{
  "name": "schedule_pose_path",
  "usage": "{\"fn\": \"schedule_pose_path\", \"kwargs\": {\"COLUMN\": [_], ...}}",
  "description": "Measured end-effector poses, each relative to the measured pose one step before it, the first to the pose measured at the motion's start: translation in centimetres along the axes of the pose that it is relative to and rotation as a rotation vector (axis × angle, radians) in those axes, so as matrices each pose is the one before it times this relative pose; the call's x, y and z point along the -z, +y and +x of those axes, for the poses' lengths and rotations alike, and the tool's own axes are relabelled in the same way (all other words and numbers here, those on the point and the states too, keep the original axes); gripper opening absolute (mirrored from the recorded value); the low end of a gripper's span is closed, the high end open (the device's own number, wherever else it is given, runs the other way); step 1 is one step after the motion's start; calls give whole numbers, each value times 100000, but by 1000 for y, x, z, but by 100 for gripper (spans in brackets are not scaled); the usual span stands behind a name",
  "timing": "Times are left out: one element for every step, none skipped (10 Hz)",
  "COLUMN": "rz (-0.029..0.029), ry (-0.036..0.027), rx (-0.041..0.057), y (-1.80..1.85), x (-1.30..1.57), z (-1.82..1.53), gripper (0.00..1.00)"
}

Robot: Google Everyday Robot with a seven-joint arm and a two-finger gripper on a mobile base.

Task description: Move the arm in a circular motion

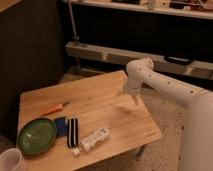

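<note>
arm [167,89]: glossy white, thick rounded tube segments
joint: bulbous rounded knuckle at the far end of the arm, above the table's [100,107] right edge
screws: small dark dots in a row along the tube
base segment: very wide, smooth white, at the right of the table
gripper [129,95]: pale tapered tip below the joint, over the table's right side

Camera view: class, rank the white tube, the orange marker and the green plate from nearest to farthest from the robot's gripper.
The gripper hangs over the wooden table's right side.
1. White squeeze tube, front centre, nearest.
2. Orange marker, left of centre.
3. Round green plate, front-left corner, farthest.
</note>
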Motion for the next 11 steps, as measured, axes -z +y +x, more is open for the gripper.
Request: {"fn": "schedule_pose_path", "kwargs": {"rz": [-260,-241,483,860,1069,3056,2485,3084,1690,960,580], "ry": [-766,-2090,-2023,-2100,-4102,-4778,-4488,-4524,-2486,-736,452], "rx": [2381,5459,4714,4420,7434,7820,6861,9142,6829,5102,5350], "y": [-392,-1509,-1850,-2014,-2845,-3258,-2831,-3759,-2602,-2027,-2301], "x": [349,690,396,325,351,58,-146,-94,35,112,144], "z": [-1836,-3550,-2406,-1962,-2504,-1602,-945,-413,335,687,1401], "gripper": [74,74,74,74,74,74,74,74,74,74,74]}}
